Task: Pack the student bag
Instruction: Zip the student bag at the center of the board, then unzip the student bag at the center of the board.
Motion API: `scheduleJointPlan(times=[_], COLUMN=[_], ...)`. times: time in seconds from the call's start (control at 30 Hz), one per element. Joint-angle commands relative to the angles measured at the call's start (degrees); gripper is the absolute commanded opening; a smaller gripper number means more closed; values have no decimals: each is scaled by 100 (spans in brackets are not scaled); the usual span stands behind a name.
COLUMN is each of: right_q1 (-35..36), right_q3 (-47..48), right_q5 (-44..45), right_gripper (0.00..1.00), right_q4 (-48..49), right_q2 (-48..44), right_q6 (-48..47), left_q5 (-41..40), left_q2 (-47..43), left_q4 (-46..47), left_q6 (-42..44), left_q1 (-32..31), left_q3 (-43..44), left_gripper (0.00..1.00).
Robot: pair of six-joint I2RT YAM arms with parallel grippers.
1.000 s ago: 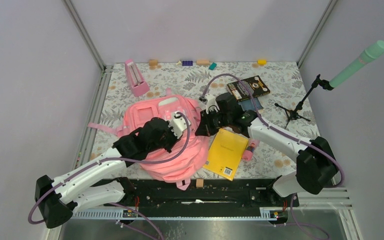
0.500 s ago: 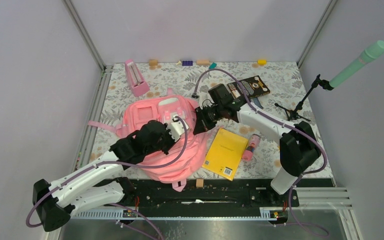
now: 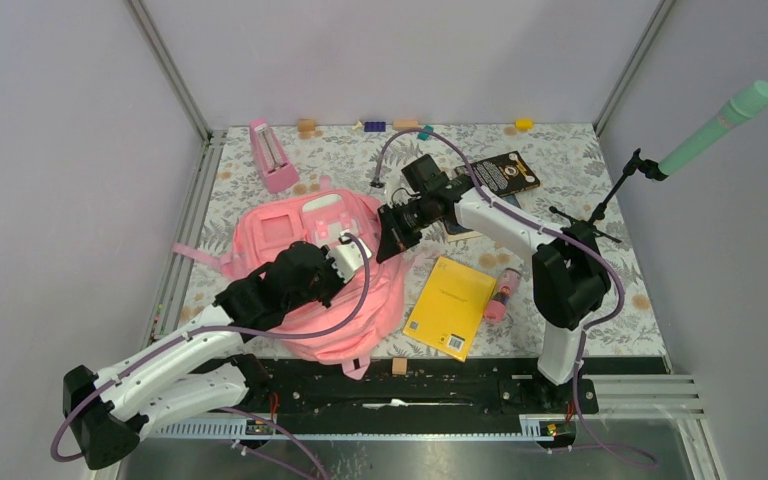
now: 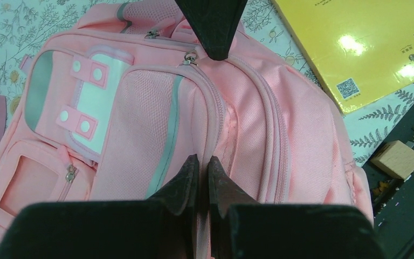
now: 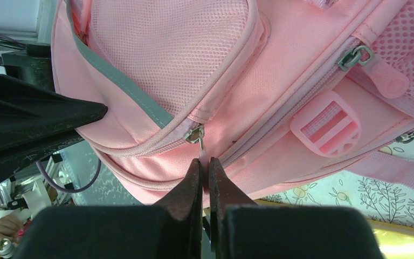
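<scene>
Two grippers meet on the student bag [image 3: 280,225], lying at nine o'clock from table centre. The right gripper [image 3: 386,244] has shifted slightly and is closed tight on a zip pull [image 5: 197,135]. The left gripper [image 4: 203,164] stays clamped on the bag's fabric, so unzipping looks imminent.

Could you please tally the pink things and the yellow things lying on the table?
Pink: 3 (student bag, metronome-shaped object, small tube)
Yellow: 2 (book, small block)
Total: 5
</scene>
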Motion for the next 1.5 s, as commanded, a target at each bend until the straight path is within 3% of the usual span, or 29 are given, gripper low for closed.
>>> scheduleJointPlan(times=[0.0,0.2,0.33,0.43,0.57,0.7,1.1,1.47], right_q1=[-568,-586,-622,-688,-713,-715,-684,-438], right_q3=[210,67,-212,-456,-673,-762,-1566,-1224], right_q5=[1931,1976,2160,2371,3306,2984,1688,1324], right_gripper=[0,2,43,63,79,80,82,71], right_q4=[22,24,26,29,25,195,2840,3035], right_q2=[370,34,-453,-851,-1107,-868,-270,432], right_q6=[-260,-240,-96,74,381,826,2975,3272], left_q5=[-25,-40,46,10,-340,-474,-473,-451], left_q2=[-409,-393,-452,-518,-695,-791,-684,-670], left_q4=[108,106,117,92,32,70,29,72], left_q6=[-3,-46,-82,-100,-51,-31,-25,-24], left_q1=[-38,-39,-38,-41,-41,-38,-42,-40], left_q3=[172,190,186,202,165,95,121,111], left_gripper=[0,0,0,0,0,0,0,0])
